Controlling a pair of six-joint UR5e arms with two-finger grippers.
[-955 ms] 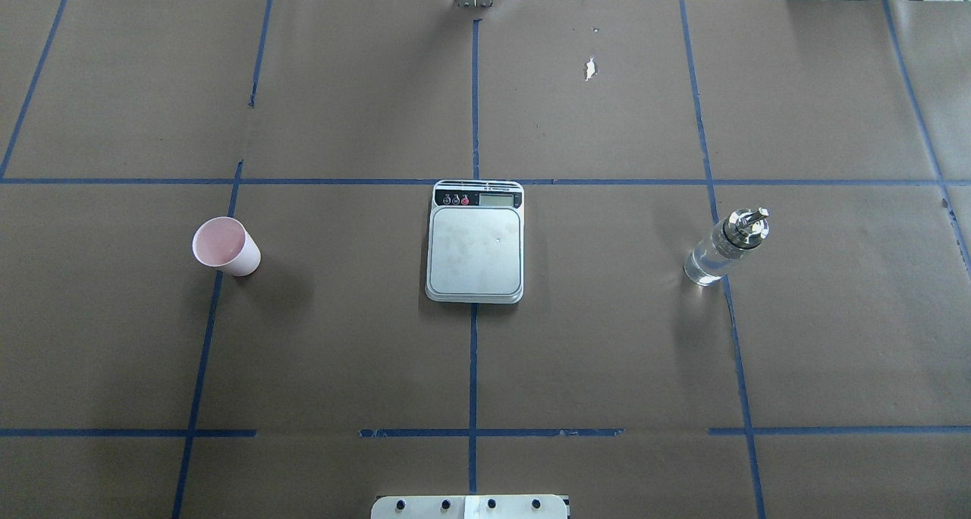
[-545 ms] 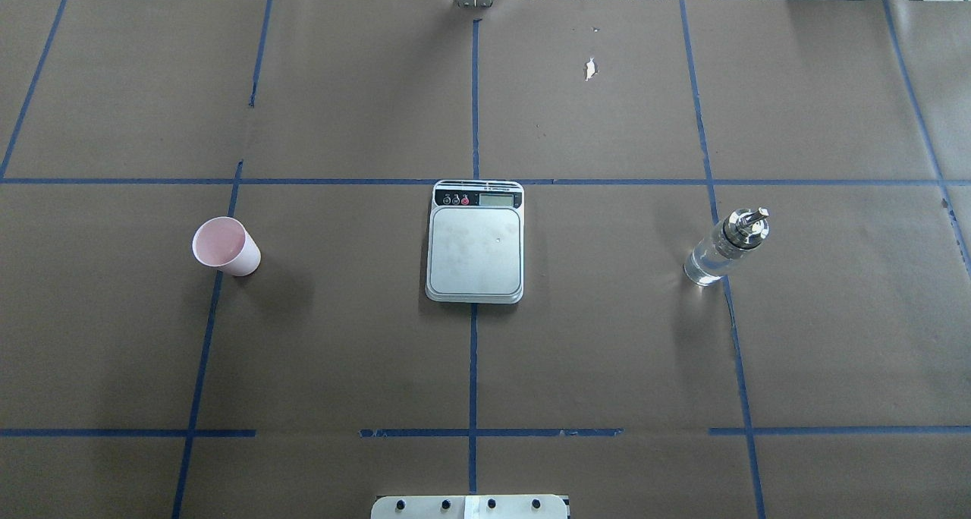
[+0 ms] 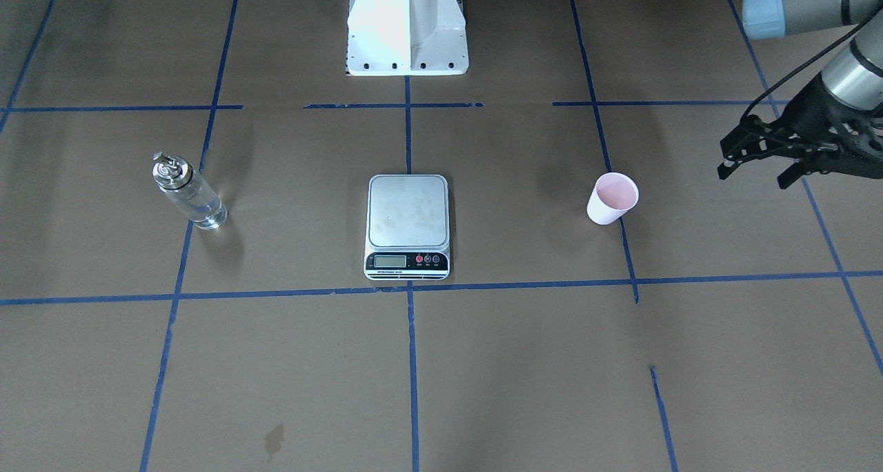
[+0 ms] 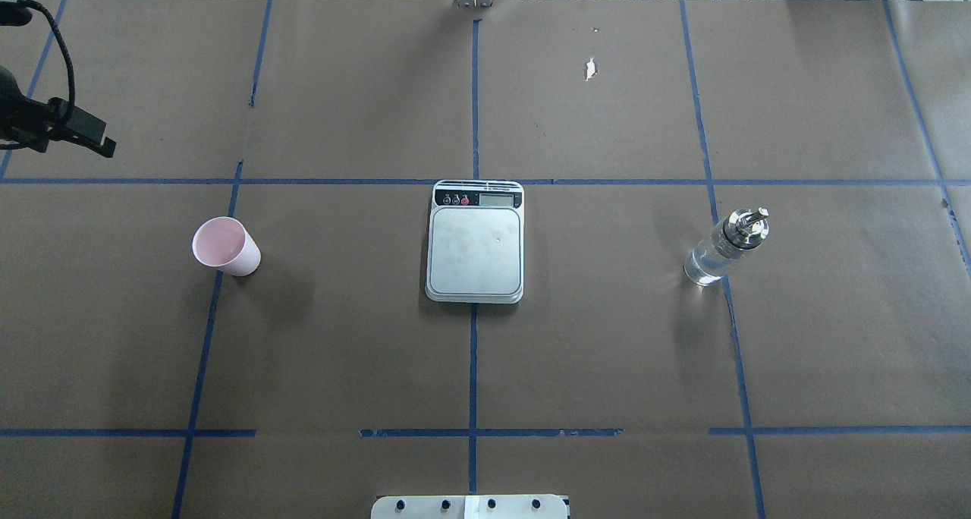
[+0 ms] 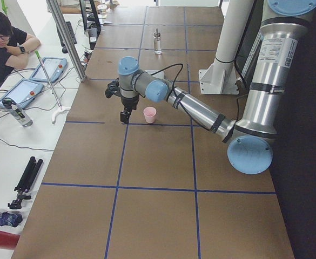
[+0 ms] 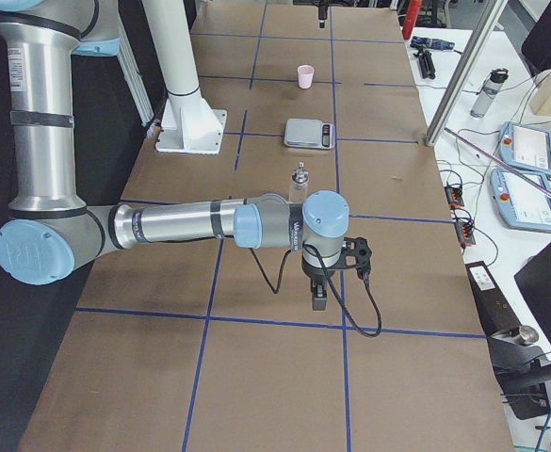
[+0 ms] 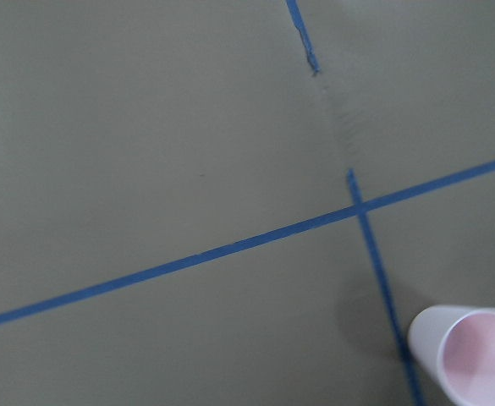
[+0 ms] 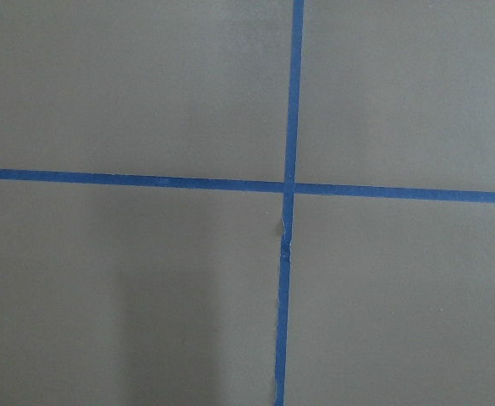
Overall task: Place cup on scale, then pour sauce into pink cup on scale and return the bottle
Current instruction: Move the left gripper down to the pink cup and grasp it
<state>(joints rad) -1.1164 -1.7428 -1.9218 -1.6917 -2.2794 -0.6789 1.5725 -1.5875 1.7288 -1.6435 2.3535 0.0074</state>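
Note:
The pink cup [image 4: 225, 246] stands upright on the brown paper on my left side, and shows again as the cup [image 3: 612, 197] and at the lower right corner of the left wrist view [image 7: 471, 355]. The scale [image 4: 476, 250] lies at the table's centre with a bare platform. The glass bottle [image 4: 724, 250] with its silver pourer stands upright on my right side; the sauce inside is colourless and hard to make out. My left gripper [image 3: 752, 175] hovers open and empty beyond the cup, apart from it. My right gripper [image 6: 319, 297] hangs over bare paper short of the bottle; it is empty, but I cannot tell whether it is open or closed.
The robot's white pedestal [image 3: 407, 30] stands at the near middle edge. Blue tape lines grid the brown paper, which has a small white tear [image 4: 589, 69]. A person [image 5: 1, 43] sits at a side table with tablets beyond the far edge.
My left gripper has come into the overhead view at its upper left edge. Cup, scale and bottle have not moved.

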